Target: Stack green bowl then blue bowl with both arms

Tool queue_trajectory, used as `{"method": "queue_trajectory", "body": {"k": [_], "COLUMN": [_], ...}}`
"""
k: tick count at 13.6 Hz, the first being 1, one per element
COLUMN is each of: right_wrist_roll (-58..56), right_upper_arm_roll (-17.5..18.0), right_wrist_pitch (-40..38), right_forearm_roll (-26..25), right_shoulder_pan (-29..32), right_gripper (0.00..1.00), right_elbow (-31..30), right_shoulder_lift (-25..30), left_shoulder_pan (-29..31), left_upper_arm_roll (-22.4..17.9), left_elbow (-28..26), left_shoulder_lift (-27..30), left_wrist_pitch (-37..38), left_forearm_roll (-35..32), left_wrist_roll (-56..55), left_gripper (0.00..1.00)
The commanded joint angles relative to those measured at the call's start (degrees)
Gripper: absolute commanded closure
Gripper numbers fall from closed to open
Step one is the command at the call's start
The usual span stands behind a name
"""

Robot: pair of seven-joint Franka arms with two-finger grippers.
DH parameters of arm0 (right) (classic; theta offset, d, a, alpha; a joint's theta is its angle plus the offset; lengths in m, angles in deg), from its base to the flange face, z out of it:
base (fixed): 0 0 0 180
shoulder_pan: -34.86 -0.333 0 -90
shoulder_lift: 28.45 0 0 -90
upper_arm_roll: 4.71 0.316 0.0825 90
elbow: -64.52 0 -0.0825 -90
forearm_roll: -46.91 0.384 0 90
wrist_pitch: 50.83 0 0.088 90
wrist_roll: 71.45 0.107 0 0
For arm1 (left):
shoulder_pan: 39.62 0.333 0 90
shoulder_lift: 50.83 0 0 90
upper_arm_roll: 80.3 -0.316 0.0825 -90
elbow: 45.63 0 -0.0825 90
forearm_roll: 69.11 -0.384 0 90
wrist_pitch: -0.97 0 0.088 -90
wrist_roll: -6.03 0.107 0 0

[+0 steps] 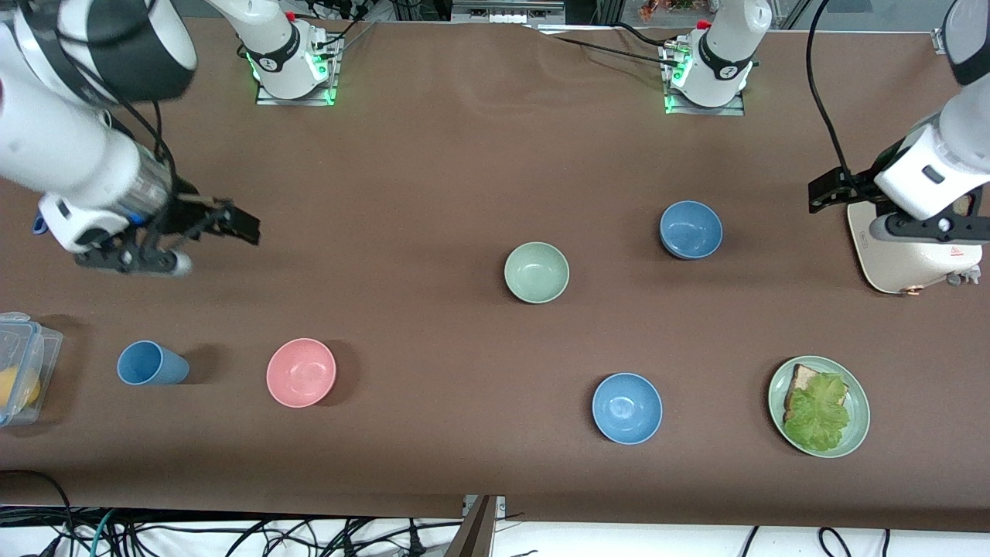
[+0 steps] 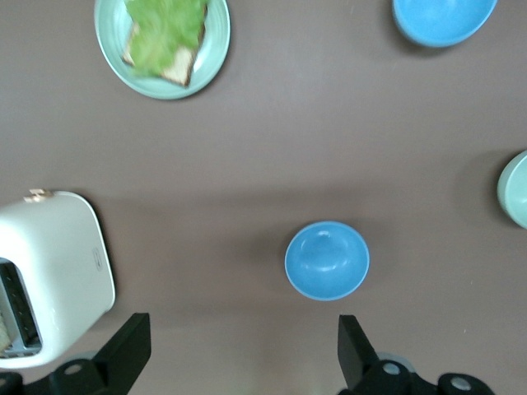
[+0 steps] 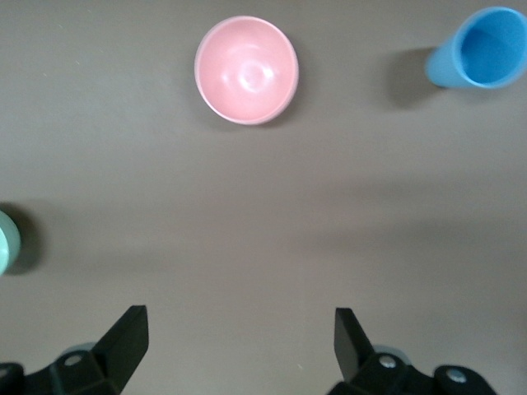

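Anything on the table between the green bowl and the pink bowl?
Nothing: in the front view only bare brown table shows between the green bowl and the pink bowl.

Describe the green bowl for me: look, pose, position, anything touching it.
The green bowl is small, round, pale sage green, plain and matte, plastic by its look. It stands upright and empty on the brown table, near the middle. Nothing touches it or is stacked in it. One blue bowl sits farther from the front camera toward the left arm's end; another sits nearer. Only its rim edge shows in both wrist views.
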Motion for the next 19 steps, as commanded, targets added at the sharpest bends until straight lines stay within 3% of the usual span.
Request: {"method": "queue_trajectory", "body": {"k": [1,5,8,10,13,15,16,17,18,19], "right_wrist_roll": [-3.3,-6.5,-6.8,-6.9,-6.2,-6.1,-6.2,-6.4,-6.6,-6.6], "right_upper_arm_roll": [-2.5,-4.9,-3.1,-3.2,-3.0,-3.2,-3.3,-3.4,-3.5,-3.6], "right_wrist_pitch": [-0.5,-0.7,-1.1,-1.1,-1.0,-1.1,-1.1,-1.1,-1.1,-1.2], "right_forearm_roll": [0.8,1.0,0.9,0.7,0.4,0.7,0.5,0.3,0.3,0.2], "right_shoulder_pan": [0.1,0.5,2.8,2.7,2.6,2.8,2.8,2.9,2.9,2.9], "right_gripper": [0.0,0.0,0.0,0.0,0.0,0.0,0.0,0.0,0.0,0.0], "right_elbow": [-5.8,-5.3,-4.1,-3.8,-3.0,-3.0,-3.0,-3.0,-2.8,-2.4], "right_shoulder_lift": [6.1,5.9,5.2,5.3,5.1,4.4,4.3,4.3,4.4,4.4], "left_shoulder_pan": [0.4,0.9,0.9,1.3,2.1,2.0,2.0,2.0,1.9,1.9], "left_upper_arm_roll": [0.2,0.6,1.8,1.8,1.9,1.9,1.9,1.9,1.9,2.4], "left_elbow": [1.5,-9.3,-27.8,-38.5,-47.8,-50.1,-50.0,-50.0,-50.0,-49.9], "left_shoulder_lift": [-6.4,-5.7,0.3,1.2,-0.8,-2.9,-4.4,-5.0,-5.3,-5.7], "left_wrist_pitch": [0.3,-9.3,-24.7,-38.2,-52.7,-58.0,-58.8,-59.4,-59.5,-59.5], "left_forearm_roll": [0.1,1.0,0.8,0.6,1.0,0.8,0.8,0.8,0.9,0.9], "left_wrist_roll": [1.3,6.8,9.2,17.5,22.2,24.6,25.1,25.1,24.9,25.1], "left_gripper": [0.0,0.0,0.0,0.0,0.0,0.01,0.06,0.31,0.63,0.86]}}
